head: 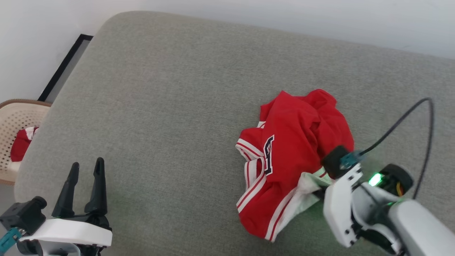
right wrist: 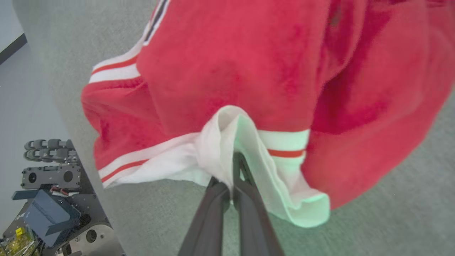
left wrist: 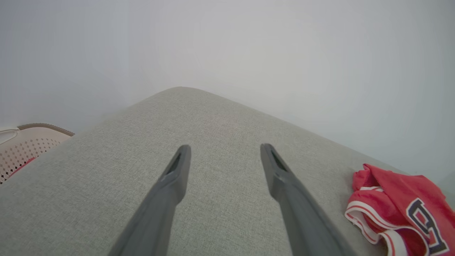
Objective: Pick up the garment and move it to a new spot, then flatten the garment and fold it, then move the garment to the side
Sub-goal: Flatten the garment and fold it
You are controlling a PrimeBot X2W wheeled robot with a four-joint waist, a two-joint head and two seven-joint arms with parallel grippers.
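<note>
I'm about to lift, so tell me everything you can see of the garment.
The garment is a red knit shirt with a white sleeve, red-and-white striped trim and part of a black, white-outlined letter. It lies crumpled in a heap on the grey cushion. The right gripper is shut on a fold of its white sleeve.

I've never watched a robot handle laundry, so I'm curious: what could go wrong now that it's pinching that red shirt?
The right gripper pinches just a thin fold of white sleeve, so the garment might slip free on lifting. It lies crumpled; hung from one sleeve it may twist, and the open left gripper is far off.
</note>
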